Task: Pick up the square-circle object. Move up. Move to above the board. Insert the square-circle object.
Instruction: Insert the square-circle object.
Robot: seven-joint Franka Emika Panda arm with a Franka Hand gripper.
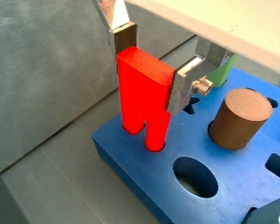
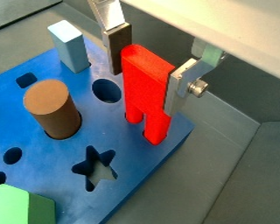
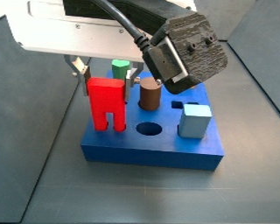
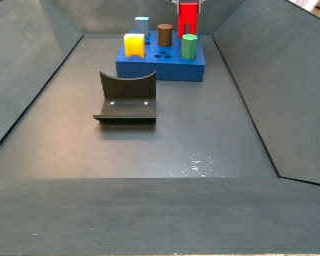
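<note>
While the gripper (image 1: pixel 157 54) sits upper centre in both wrist views, its fingers (image 2: pixel 115 44) stand apart either side of the square-circle object (image 1: pixel 143 94), which stands upright with its legs in the board (image 1: pixel 130 162). Only a side view shows the fixture (image 4: pixel 127 97) mid-left; brown cylinder (image 2: pixel 52 108) stands nearby.
</note>
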